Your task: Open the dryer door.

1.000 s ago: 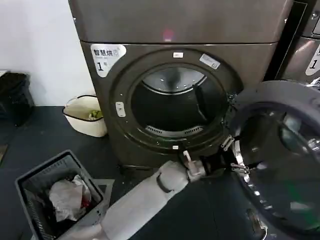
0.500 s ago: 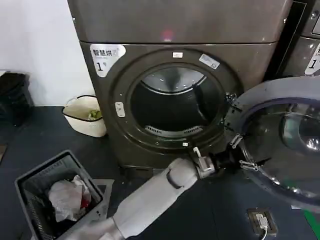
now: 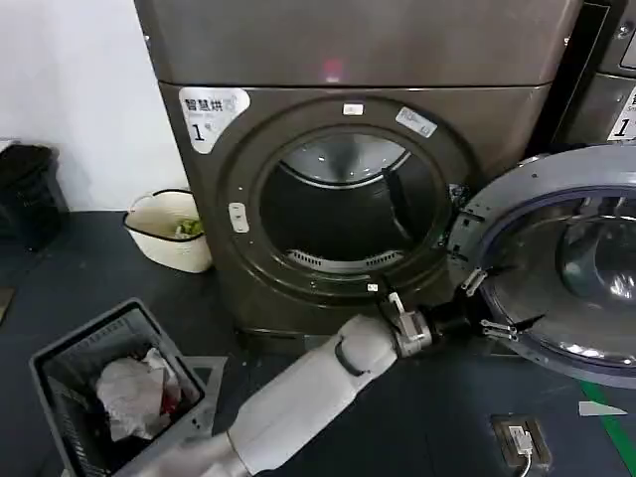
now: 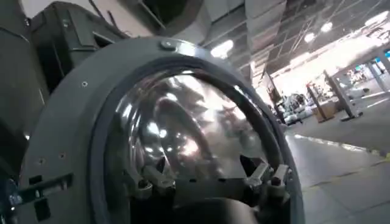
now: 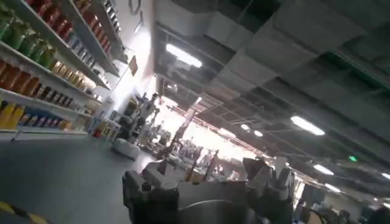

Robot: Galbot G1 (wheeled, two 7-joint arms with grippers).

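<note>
The dryer door (image 3: 561,263) hangs wide open at about three o'clock from the round hole. The left gripper (image 3: 484,308), fingers spread, touches its grey inner rim. It should push slowly, staying on the rim.

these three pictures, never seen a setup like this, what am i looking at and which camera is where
A two-armed robot stands before a dryer. The head view looks down from its head: the dryer door hangs swung open to the right, the drum bare. The pale left arm reaches to the door's inner rim, its left gripper open beside it, holding nothing. The left wrist view, from that arm, looks at the door's glass close up. The right wrist view shows the right gripper aimed up at a ceiling, open. On the floor: a grey basket and a cream tub.
</note>
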